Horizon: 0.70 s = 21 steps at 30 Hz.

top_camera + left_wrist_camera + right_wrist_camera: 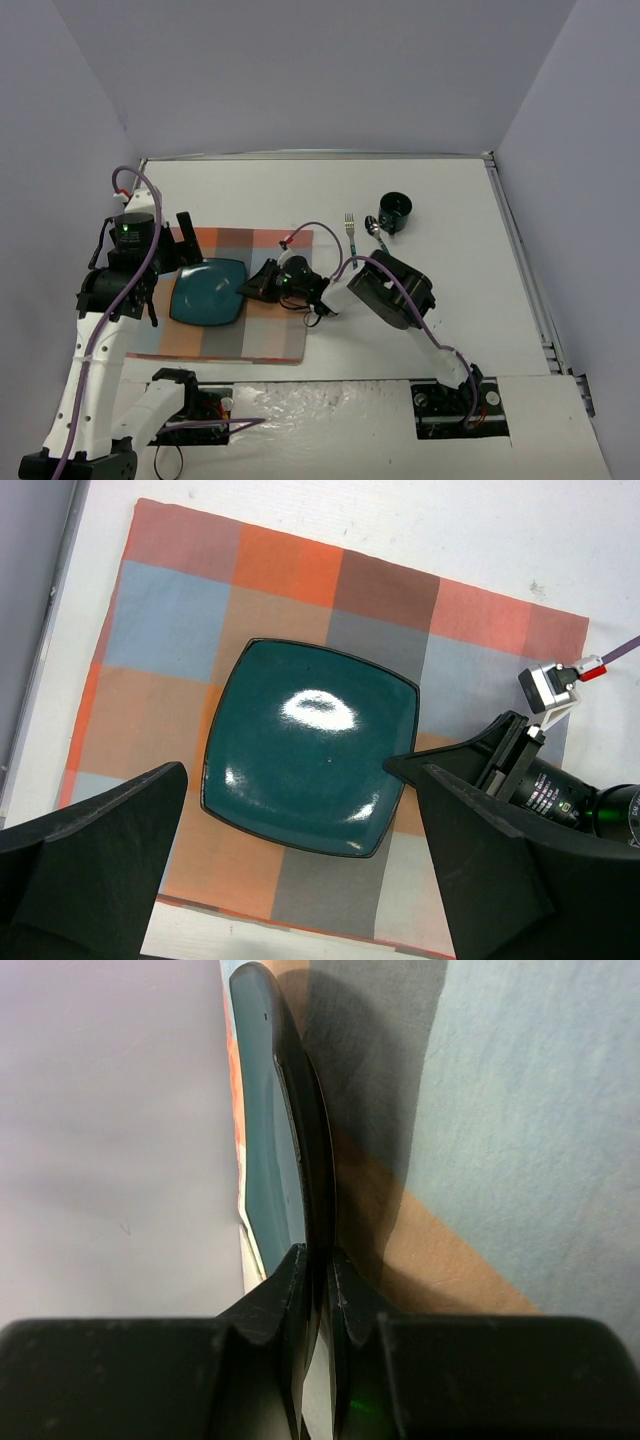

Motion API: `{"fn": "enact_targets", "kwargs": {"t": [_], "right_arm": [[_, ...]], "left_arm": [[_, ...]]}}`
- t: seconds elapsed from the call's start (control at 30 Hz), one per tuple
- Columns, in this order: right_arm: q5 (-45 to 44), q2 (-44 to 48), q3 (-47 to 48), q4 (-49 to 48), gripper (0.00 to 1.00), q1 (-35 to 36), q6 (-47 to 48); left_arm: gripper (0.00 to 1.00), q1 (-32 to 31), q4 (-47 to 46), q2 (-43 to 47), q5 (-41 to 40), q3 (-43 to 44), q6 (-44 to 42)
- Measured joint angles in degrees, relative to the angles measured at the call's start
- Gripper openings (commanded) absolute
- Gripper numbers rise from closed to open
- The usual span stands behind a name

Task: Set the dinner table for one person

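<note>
Right end effector (pixel 318 1260) pinching teal square plate (pixel 208 292) at 3 o'clock rim, likely to centre it on checked placemat (pixel 262 340). Left end effector (pixel 285 767) spread above plate. White worktop (pixel 300 195) underlies all. Fork (pixel 350 228), spoon (pixel 372 226), black cup (pixel 394 210) at plate's 2 o'clock.

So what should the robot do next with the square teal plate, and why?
Probably open the right gripper: its jaws pinch the edge of the square teal plate, which seems to lie flat on the orange-and-blue checked cloth placemat.
</note>
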State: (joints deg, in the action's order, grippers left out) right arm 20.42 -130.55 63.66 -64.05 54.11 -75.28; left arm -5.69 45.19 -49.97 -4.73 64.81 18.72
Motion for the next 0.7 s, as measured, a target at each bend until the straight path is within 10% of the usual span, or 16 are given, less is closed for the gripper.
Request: {"fn": "enact_targets", "kwargs": {"t": [0.7], "right_arm": [[2.7,-0.2,-0.2,-3.5,0.53,-0.8,2.9]], "left_arm": [[0.97,0.0,0.0,0.4,0.0,-0.6,0.0]]}}
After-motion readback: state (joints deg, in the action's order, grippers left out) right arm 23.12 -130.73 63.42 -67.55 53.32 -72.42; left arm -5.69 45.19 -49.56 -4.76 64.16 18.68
